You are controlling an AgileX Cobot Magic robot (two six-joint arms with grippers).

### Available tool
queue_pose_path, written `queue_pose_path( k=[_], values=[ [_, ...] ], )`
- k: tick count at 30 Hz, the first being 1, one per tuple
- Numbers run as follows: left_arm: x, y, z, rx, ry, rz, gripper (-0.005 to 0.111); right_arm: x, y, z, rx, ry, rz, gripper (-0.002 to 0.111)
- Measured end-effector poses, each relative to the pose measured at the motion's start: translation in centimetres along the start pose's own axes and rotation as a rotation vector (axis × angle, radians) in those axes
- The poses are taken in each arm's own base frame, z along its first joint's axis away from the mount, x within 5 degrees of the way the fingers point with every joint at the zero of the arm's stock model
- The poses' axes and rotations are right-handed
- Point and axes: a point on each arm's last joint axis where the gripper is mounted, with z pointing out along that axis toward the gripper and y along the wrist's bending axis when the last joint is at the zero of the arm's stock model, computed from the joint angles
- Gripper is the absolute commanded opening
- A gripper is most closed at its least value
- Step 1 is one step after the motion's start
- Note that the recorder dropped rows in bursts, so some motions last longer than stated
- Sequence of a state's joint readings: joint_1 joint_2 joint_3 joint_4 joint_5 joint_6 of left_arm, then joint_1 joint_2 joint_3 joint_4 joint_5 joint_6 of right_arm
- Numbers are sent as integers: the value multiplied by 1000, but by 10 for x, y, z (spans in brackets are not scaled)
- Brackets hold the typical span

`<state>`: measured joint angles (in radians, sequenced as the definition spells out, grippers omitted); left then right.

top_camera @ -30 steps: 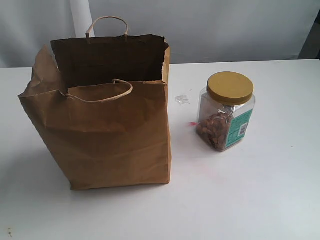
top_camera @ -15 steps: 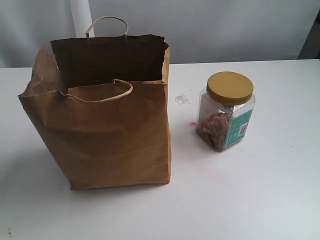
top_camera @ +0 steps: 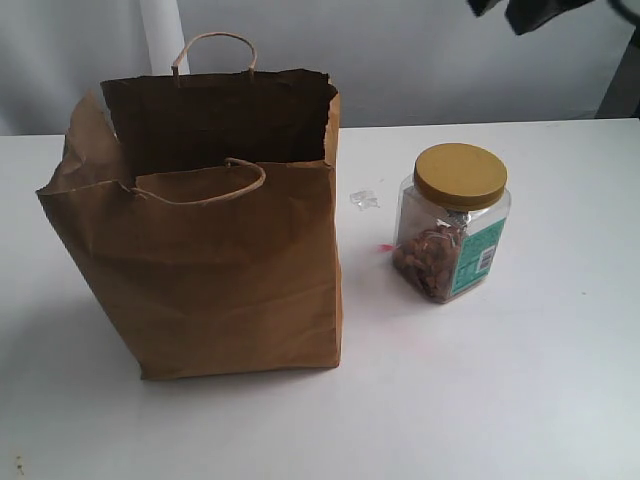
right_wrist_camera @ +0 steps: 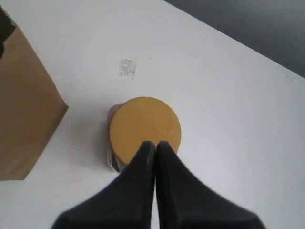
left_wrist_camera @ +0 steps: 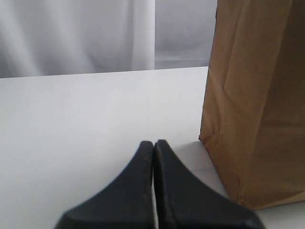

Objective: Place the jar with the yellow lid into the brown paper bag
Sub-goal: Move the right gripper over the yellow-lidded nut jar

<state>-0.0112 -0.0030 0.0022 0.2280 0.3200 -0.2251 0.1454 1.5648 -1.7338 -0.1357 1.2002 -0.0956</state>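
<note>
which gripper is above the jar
The right gripper, shut, looks down at a slant on the yellow lid of the jar. The left gripper, also shut, sits low over the table beside the paper bag.

The left pincer (left_wrist_camera: pixel 153 143) is made of two matte black fingers (left_wrist_camera: pixel 186 195), smooth and plain. Each is broad at the base and sweeps in a concave curve to a narrow, rounded tip, and only a thin seam parts them. The right pincer (right_wrist_camera: pixel 155 144) has the same build: black, unmarked fingers (right_wrist_camera: pixel 119 195) that flare wide at the root and taper to blunt tips with a hairline seam between. In the exterior view a dark, angular piece of an arm (top_camera: pixel 535 12) shows at the upper edge, too blurred for detail.
</note>
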Motion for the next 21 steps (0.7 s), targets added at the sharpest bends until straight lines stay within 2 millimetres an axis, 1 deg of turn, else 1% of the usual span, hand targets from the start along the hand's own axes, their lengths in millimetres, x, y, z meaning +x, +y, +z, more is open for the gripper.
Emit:
queue_pose_path(
  k=[3,6,9,11,14,18,21],
  values=[
    [0,0,0,0,0,0,1,-8,3,35,-11,71,-30,0],
    [0,0,0,0,0,0,1,-8,7,65,-23,144,-49,0],
    [0,0,0,0,0,0,1,-5,5,90,-49,200,-36,0],
    [0,0,0,0,0,0,1,-2,-1,103,-109,227,1,0],
    [0,0,0,0,0,0,1,2,-12,115,-194,236,63,0],
    [0,0,0,0,0,0,1,5,-25,116,-199,234,99,0],
    [0,0,0,0,0,0,1,6,-26,116,-191,236,94,0]
  ],
)
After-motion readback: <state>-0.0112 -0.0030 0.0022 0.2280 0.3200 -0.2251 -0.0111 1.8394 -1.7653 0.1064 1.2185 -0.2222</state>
